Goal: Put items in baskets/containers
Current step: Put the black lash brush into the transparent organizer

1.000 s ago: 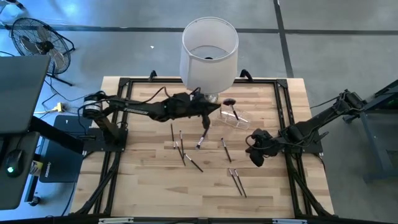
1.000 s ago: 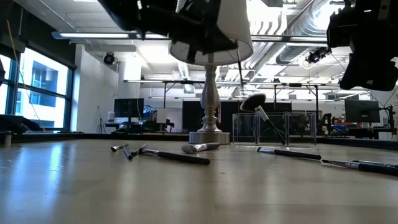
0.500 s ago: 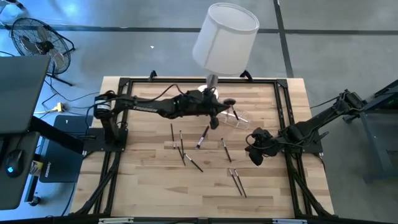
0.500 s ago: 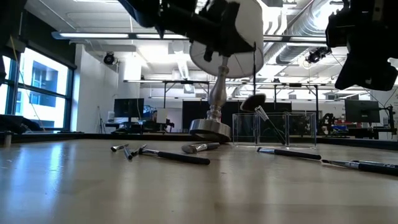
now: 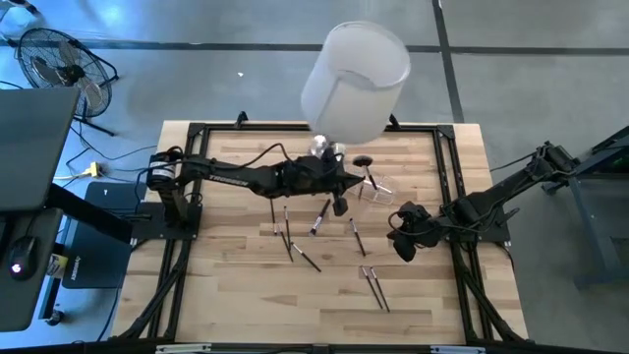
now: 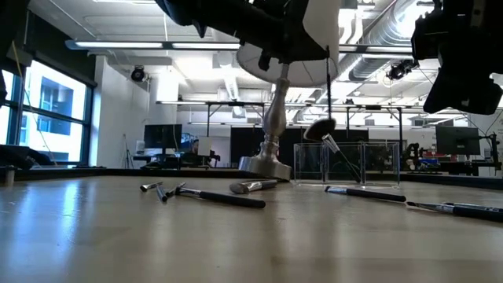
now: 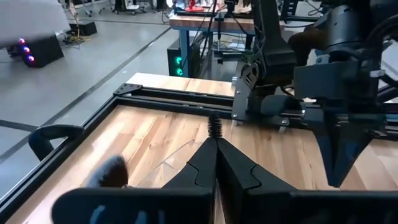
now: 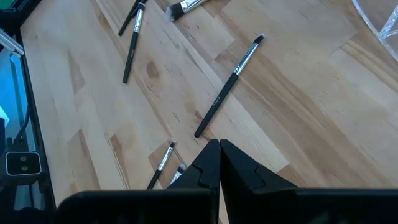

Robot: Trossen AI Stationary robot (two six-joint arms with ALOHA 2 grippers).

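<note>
One thin spoolie-tipped brush [image 7: 215,127] is sitting pinched in my left gripper [image 5: 339,202], jaws closed, pointing toward the small clear plastic holder [image 5: 376,190] just beside it; right gripper [image 5: 402,243] is idling closed.

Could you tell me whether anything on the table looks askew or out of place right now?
Yes: the white lamp leans away from the left arm, its silver base lifted on one edge, beside the clear holder, with the left gripper alongside.

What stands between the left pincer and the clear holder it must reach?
Nothing visible lies between the left pincer, shut on a thin brush, and the clear holder. The tilted lamp leans close beside that path.
</note>
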